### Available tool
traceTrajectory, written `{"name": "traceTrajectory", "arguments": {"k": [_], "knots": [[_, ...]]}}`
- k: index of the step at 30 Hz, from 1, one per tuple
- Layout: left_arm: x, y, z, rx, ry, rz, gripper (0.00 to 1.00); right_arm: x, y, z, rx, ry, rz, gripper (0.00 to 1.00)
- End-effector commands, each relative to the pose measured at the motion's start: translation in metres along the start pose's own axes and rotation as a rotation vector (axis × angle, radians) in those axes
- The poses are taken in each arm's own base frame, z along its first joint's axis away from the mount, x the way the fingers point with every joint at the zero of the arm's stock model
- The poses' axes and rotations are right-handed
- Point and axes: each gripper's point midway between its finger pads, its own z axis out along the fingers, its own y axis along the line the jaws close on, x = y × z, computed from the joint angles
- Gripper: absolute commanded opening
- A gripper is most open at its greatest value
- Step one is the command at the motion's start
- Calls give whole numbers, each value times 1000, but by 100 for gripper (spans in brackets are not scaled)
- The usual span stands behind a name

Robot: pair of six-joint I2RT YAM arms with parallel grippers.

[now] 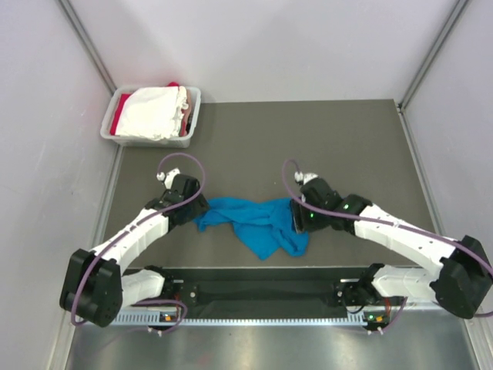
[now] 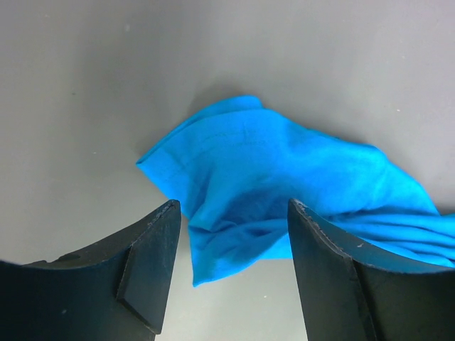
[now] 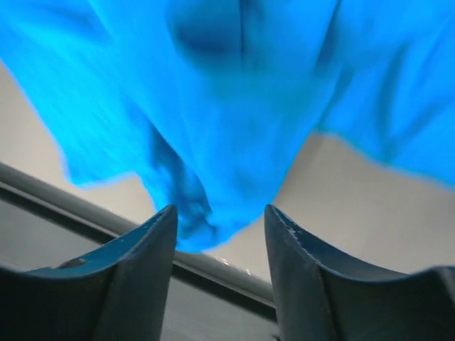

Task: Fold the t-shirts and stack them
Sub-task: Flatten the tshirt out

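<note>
Right wrist | R grip (image 3: pixel 217 213) parted (blue shirt (image 3: pixel 234 106) between) | L grip (image 2: pixel 233 206) wide

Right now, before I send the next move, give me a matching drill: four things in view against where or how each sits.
1 blue t-shirt
2 white t-shirt
3 tub
4 left gripper

A far left corner of the table
B open, at the blue cloth's left end
C crumpled, near middle of the table
D on top inside the tub

Pairs: 1-C, 2-D, 3-A, 4-B
</note>
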Motion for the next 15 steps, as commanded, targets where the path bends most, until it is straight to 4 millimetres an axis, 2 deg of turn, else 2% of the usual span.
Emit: {"name": "traceTrajectory", "arguments": {"k": [1, 3, 5, 8, 11, 13, 15], "knots": [[-16, -18, -6, 73, -50, -24, 66, -79, -7, -34, -17, -182, 40, 56], [-16, -19, -6, 83, -51, -22, 66, -96, -20, -37, -23, -221, 93, 57], [-15, -20, -7, 91, -53, -24, 66, -99, -22, -34, -50, -225, 99, 59], [-14, -19, -9, 100, -52, -26, 66, -97, -29, -22, -37, -205, 90, 60], [-12, -19, -9, 100, -46, -20, 66, -96, -26, -9, -77, -201, 106, 58], [-11, -18, -9, 95, -40, -19, 66, -91, -18, -3, -131, -181, 99, 58], [-10, -18, -9, 99, -39, -17, 66, -76, -21, 8, -126, -141, 107, 58]]}}
